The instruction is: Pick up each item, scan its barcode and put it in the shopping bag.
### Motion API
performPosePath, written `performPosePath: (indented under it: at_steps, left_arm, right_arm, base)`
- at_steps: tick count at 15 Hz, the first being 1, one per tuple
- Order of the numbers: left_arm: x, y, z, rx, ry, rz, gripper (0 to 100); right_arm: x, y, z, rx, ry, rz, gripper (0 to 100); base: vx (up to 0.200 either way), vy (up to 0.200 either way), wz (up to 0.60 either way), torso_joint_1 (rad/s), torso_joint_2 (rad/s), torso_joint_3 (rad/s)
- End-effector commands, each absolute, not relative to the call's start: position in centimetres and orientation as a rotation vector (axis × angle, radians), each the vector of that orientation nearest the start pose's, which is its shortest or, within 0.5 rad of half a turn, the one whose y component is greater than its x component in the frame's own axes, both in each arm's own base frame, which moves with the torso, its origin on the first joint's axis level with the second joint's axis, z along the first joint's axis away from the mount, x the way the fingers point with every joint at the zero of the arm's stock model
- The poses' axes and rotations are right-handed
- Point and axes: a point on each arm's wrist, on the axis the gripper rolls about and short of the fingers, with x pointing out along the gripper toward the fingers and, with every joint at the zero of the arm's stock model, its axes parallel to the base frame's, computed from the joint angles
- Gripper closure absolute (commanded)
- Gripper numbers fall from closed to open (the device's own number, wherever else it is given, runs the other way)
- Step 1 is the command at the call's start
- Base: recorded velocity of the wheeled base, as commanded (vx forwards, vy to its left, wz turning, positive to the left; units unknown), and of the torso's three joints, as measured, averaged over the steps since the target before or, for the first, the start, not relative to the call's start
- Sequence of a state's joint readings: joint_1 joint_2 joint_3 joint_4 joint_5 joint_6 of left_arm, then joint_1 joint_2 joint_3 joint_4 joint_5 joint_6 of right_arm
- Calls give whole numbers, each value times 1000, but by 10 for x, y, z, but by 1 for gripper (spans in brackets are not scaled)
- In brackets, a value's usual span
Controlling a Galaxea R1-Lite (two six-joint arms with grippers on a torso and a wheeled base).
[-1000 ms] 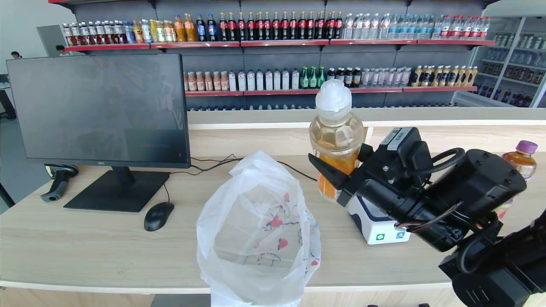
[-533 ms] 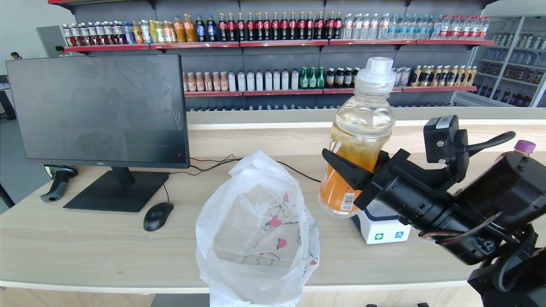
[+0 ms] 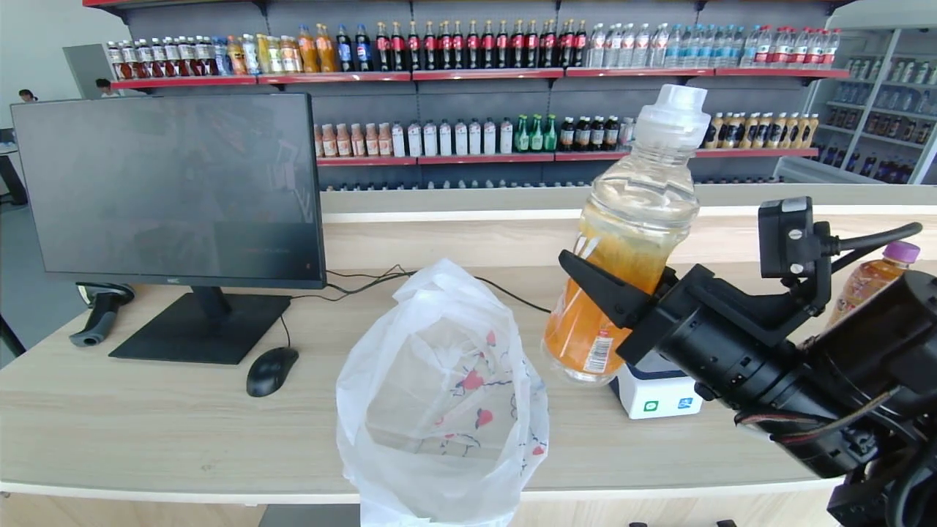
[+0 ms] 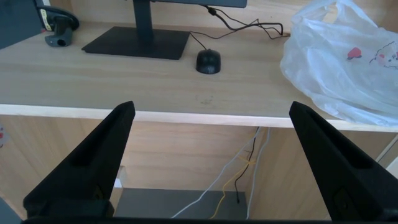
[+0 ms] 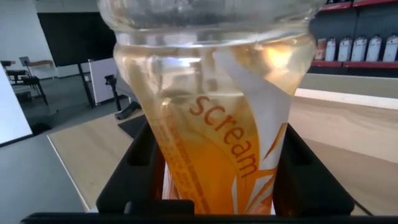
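Orange drinks, two: held bottle point(image 3: 622, 263) clamped in right tool point(image 3: 609, 294), purple-capped bottle point(image 3: 871, 282) on the bench point(image 3: 146, 417); one shopping bag point(image 3: 439, 395); left tool point(image 4: 211, 109) spread wide, empty.

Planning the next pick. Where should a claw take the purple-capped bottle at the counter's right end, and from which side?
Likely around its round body, below the neck, coming level from the robot's side: the purple-capped bottle stands cap up, with a raised ledge behind. The right claw is shut on the orange drink bottle.

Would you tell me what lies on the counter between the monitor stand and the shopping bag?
A black computer mouse lies there, closer to the monitor stand; the head view shows it.
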State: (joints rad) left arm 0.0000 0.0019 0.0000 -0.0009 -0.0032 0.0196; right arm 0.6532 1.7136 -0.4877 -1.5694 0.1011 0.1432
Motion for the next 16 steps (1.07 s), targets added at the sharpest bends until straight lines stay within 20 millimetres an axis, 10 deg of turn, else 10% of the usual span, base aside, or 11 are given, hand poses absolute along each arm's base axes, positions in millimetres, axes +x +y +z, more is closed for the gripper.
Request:
performPosePath:
  at_steps: [1,16]
  left_arm:
    - [-23,0,76,20,0,-3,0]
    - [-23,0,76,20,0,-3,0]
  right_arm:
    - [213,166,192,234,-282,764,100]
    - [242,129,178,99,-272,354,100]
  base:
    - [0,0,0,0,0,0]
    - [0,0,0,0,0,0]
